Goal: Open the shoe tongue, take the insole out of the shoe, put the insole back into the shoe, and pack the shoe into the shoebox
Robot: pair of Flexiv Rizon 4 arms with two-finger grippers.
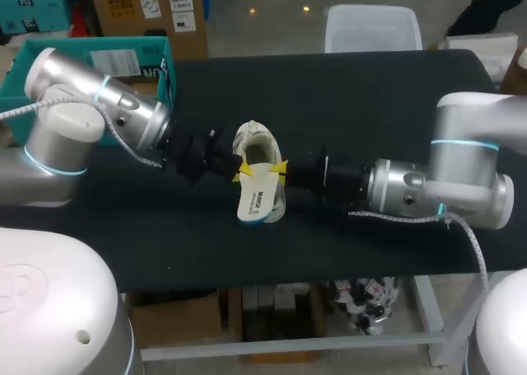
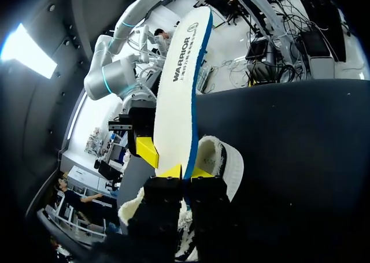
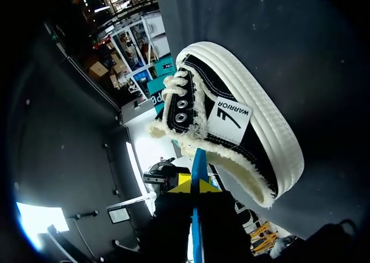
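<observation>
Head view: left jaws and right jaws clamp the insole (image 1: 255,200) (opposite edges) above the shoe (image 1: 257,147), covering its heel.

Black canvas shoe (image 1: 257,148) with white sole rests on the table (image 1: 370,103), opening up; white, blue-edged insole (image 1: 257,195) is outside, raised over its heel

We count one shoe (image 1: 262,148), one insole (image 1: 256,195) and one table (image 1: 370,95). We have two arms here, our left arm (image 1: 78,119) and our right arm (image 1: 461,173), and two grippers, the left gripper (image 1: 240,174) and the right gripper (image 1: 281,168). Each gripper carries two yellow fingertips (image 2: 171,171), which makes four fingertips in all.
</observation>
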